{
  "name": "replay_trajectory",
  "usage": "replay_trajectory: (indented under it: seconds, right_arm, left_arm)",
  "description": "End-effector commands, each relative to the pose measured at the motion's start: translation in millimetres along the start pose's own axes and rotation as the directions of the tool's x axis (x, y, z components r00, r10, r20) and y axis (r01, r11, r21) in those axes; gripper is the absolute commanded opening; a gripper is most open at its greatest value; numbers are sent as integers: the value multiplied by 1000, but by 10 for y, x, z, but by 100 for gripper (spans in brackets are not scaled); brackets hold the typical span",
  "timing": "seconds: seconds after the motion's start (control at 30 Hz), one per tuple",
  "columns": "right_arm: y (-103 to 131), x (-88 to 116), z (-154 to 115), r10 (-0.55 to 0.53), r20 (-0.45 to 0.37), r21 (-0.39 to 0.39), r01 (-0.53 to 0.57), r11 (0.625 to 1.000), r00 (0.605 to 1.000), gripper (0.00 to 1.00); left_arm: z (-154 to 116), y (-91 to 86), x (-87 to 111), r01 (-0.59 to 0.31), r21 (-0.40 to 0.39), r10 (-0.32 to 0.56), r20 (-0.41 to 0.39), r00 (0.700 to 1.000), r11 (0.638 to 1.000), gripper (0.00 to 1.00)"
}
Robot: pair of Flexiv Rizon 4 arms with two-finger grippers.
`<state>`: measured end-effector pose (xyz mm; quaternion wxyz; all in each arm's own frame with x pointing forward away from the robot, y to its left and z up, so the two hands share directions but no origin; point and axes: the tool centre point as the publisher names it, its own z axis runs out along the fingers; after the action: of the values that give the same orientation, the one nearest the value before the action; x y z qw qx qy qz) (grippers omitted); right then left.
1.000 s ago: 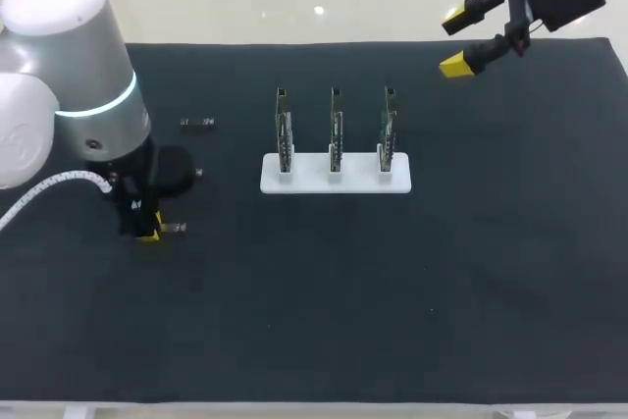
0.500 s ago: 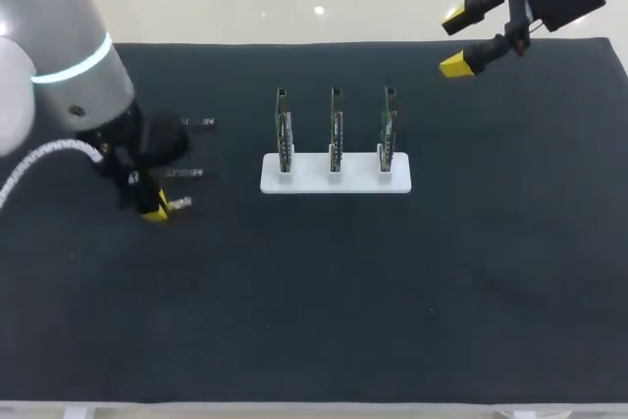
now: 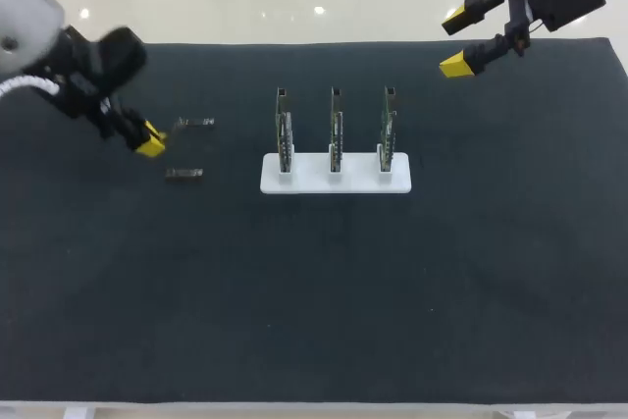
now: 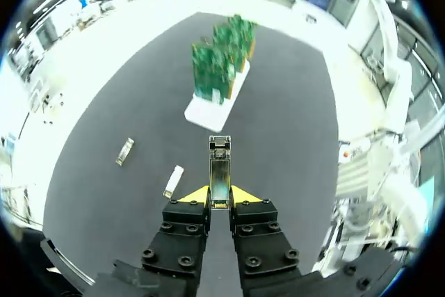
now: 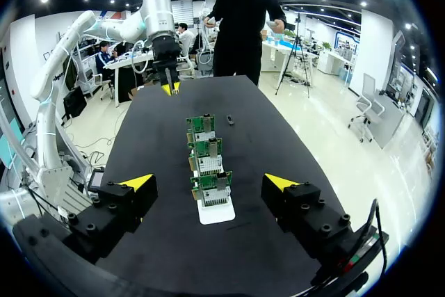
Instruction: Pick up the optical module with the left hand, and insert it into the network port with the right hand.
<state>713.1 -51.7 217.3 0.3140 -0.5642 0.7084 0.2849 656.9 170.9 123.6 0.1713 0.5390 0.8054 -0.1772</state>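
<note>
Left wrist view alone: the slim silver metal optical module is clamped by its rear end between the tips of the left gripper. It is held clear of the black cloth mat, nose toward the white plastic stand. The head view shows it only as a blur.
Right wrist view: the right gripper is spread wide and holds nothing, with the stand ahead of it.
Change: the left arm has lifted from the mat's near-left toward its far-left. The right arm is unmoved.
Stand: it carries three upright green circuit boards in a row.
Loose on mat: two spare silver modules lie left of the stand.
</note>
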Motion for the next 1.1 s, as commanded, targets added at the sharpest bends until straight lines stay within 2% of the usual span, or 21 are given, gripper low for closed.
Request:
replay_trajectory:
  seconds: [0.03, 0.13, 0.27, 0.4, 0.6, 1.1]
  right_arm:
    - [3, 2, 0, -1, 2, 0, 1, 1000, 1000, 100]
    - [3, 2, 0, -1, 2, 0, 1, 1000, 1000, 100]
    - [3, 2, 0, -1, 2, 0, 1, 1000, 1000, 100]
    - [3, 2, 0, -1, 2, 0, 1, 1000, 1000, 100]
    - [3, 2, 0, -1, 2, 0, 1, 1000, 1000, 100]
    - [3, 2, 0, -1, 2, 0, 1, 1000, 1000, 100]
  left_arm:
    - [-227, 27, -27, 23, 46, -29, 135, 990, 999, 0]
    - [-305, 77, -86, -2, 69, -10, 177, 984, 998, 0]
    - [-391, 152, -173, -98, 99, 73, 229, 971, 990, 0]
    - [-444, 210, -286, -200, 124, 159, 280, 947, 972, 0]
    - [-512, 272, -429, -308, 164, 239, 342, 909, 937, 0]
    - [-512, 272, -429, -308, 164, 239, 342, 909, 937, 0]
